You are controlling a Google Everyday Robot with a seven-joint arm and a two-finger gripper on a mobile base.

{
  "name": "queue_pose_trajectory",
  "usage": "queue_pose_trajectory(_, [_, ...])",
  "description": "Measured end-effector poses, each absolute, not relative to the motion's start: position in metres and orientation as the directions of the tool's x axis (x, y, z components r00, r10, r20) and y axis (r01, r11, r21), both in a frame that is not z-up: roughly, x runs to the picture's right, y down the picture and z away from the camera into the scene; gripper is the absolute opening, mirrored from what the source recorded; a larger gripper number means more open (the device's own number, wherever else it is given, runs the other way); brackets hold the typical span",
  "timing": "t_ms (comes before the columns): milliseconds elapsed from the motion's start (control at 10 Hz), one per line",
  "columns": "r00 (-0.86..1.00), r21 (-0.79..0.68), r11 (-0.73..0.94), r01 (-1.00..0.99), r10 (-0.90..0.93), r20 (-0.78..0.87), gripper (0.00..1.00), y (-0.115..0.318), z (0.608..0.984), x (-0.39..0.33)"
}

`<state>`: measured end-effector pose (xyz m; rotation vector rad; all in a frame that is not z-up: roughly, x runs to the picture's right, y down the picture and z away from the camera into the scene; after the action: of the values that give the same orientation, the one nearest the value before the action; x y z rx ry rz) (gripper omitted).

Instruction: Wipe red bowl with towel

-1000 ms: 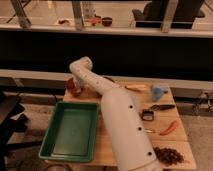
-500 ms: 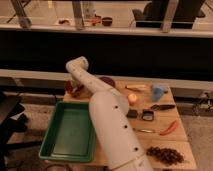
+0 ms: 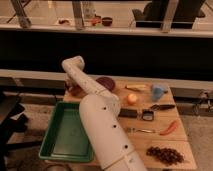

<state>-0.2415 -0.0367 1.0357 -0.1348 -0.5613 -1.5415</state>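
Mostly the white arm [image 3: 102, 131] fills the middle, rising over the wooden table [image 3: 150, 142] and folding down at its far left corner. Left of it lies a green tray [image 3: 62, 134]. The red bowl [image 3: 106, 82], round and dark maroon, sits near the table's far edge, just beside the arm. The gripper [image 3: 72, 89] hangs left of the bowl; whether it grips anything I cannot tell.

A green tray [image 3: 62, 136] lies near the tool [image 3: 71, 89] at the table's [image 3: 186, 134] left, an orange [image 3: 132, 98] farther right.
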Motion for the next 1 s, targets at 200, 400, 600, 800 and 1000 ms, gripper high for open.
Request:
queue_pose_trajectory(200, [-0.056,0.256,0.067,0.964,-0.893,0.447,0.01,-0.033,1.026,-0.245])
queue_pose_trajectory(400, [-0.041,0.245,0.085,0.966,-0.883,0.467,0.01,-0.029,1.018,-0.244])
queue_pose_trajectory(600, [-0.025,0.230,0.099,0.968,-0.876,0.482,0.01,-0.025,1.011,-0.238])
queue_pose_trajectory(800, [-0.014,0.211,0.104,0.972,-0.872,0.490,0.01,-0.020,1.005,-0.229])
queue_pose_trajectory(1000, [0.004,0.190,0.111,0.975,-0.870,0.493,0.01,-0.018,1.004,-0.216])
